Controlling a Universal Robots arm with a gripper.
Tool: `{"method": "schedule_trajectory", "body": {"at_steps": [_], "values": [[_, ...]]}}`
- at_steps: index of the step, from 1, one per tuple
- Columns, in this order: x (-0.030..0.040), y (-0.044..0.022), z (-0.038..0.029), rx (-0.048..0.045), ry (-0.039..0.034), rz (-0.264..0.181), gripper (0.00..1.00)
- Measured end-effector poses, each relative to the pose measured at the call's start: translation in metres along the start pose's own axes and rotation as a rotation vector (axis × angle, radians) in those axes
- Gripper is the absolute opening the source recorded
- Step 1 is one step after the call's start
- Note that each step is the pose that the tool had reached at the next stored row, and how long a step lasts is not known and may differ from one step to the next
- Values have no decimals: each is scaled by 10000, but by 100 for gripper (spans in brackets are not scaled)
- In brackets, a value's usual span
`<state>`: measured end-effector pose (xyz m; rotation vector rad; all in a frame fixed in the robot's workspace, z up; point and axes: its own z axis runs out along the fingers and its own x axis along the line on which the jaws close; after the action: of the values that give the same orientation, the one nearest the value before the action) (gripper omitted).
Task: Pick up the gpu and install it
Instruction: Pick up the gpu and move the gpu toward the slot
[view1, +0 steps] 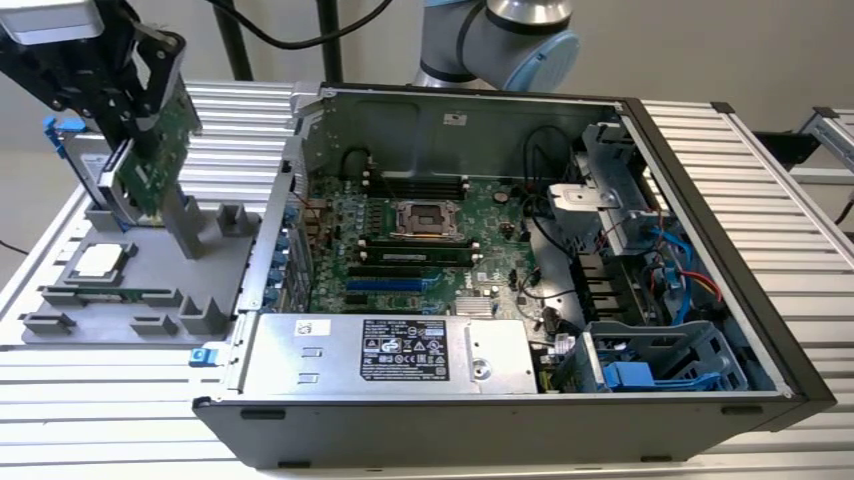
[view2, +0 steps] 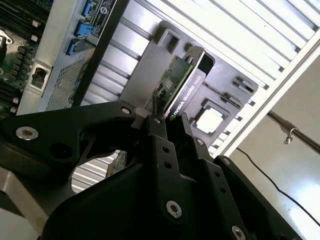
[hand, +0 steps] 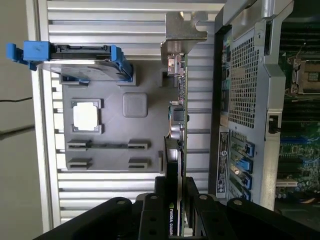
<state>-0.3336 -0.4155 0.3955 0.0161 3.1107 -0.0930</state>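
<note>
The gpu (view1: 155, 150) stands on edge at the exterior view's far left, green circuit board showing, just above the grey parts holder (view1: 147, 250). My gripper (view1: 144, 100) is shut on its upper edge. In the second wrist view the black fingers (view2: 159, 131) pinch the gpu (view2: 182, 82), whose black shroud faces the camera. The first wrist view shows the gpu (hand: 178, 125) edge-on, its silver bracket (hand: 185, 30) at the far end and my gripper (hand: 175, 202) clamped on the near end.
The open computer case (view1: 721, 250) lies to the exterior view's right, with the motherboard (view1: 414, 250), blue expansion slots (view1: 394, 285) and power supply (view1: 387, 350) inside. The holder carries a processor chip (view1: 100, 262), a memory stick (view1: 114, 296) and a hard drive with blue rails (hand: 80, 55).
</note>
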Motion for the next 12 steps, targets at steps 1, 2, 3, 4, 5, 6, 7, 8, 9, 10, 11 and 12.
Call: {"method": "schedule_trajectory", "body": {"at_steps": [1, 2, 3, 4, 5, 6, 7, 8, 9, 10, 11, 12], "values": [[0, 0, -4, 0, 0, 0, 0], [-1, -1, -9, 1, 1, -1, 0], [-1, -1, -13, 0, 0, 0, 0], [-1, -1, -17, 0, 0, 0, 0], [-1, -1, -21, 0, 0, 0, 0], [-1, -2, -25, 0, 0, 0, 0], [-1, -2, -29, 0, 1, 0, 0], [-1, -2, -33, 0, 0, 0, 0], [-1, -2, -38, 1, 1, 0, 0], [-1, -3, -43, 1, 1, 0, 0], [-2, -3, -47, 0, 1, 0, 0], [-2, -3, -51, 0, 0, 0, 0]]}}
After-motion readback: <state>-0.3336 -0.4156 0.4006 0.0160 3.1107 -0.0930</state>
